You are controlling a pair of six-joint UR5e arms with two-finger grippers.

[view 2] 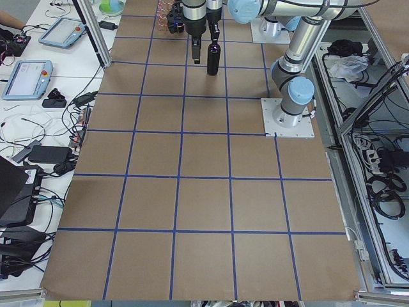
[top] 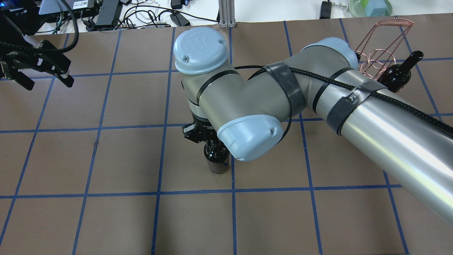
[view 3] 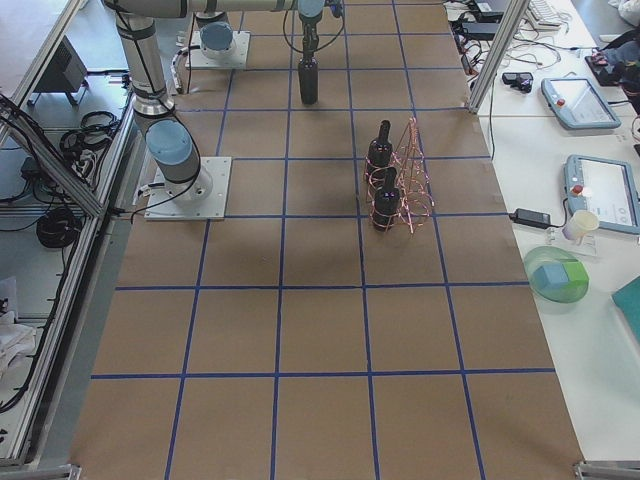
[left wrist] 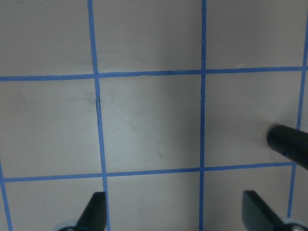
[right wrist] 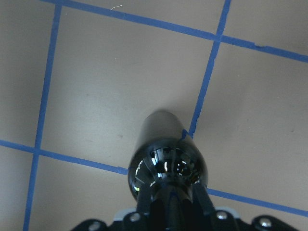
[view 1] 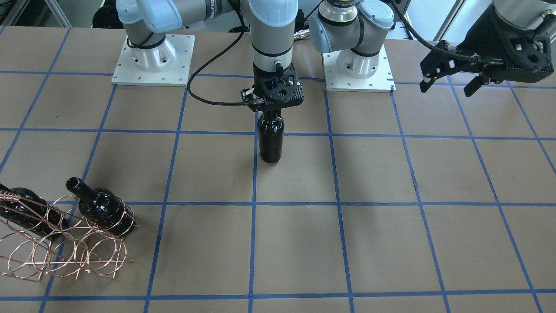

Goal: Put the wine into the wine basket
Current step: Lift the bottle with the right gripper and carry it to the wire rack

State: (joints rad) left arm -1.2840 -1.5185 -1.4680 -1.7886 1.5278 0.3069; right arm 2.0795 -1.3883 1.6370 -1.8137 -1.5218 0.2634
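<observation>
**Hazards and view coverage at the grasp.** The right tool (view 1: 270, 114) was clamped on the narrow neck of the wine (view 1: 270, 141). The wine was upright, well apart from the wine basket (view 1: 65, 243) and nearer the robot bases. Whether its base touched the desk (view 1: 391, 243) could not be told. The left tool (top: 47, 84) had its fingers apart and empty, farther from the wine basket than the wine was.

**Likely hazards:**
- Glossy glass pinched only at the neck could slip or swing during the carry.
- The wine would probably need tilting to enter a ring, and a poor angle could knock its base against the wire.
- The light wine basket could be shoved or tipped, disturbing the two look-alike bottles (view 1: 102, 208) lodged in it.
- An off-centre entry could jam between neighbouring rings.

**View coverage:**
- The right wrist view showed the fingers bracketing the neck above the shoulder.
- The overhead view hid that grasp under the right arm (top: 283, 106), which also covered much of the wine basket.
- The front-facing view showed the vacant rings beside the loaded ones.
- The exterior right view showed the open stretch of desk between the wine and the wine basket
</observation>
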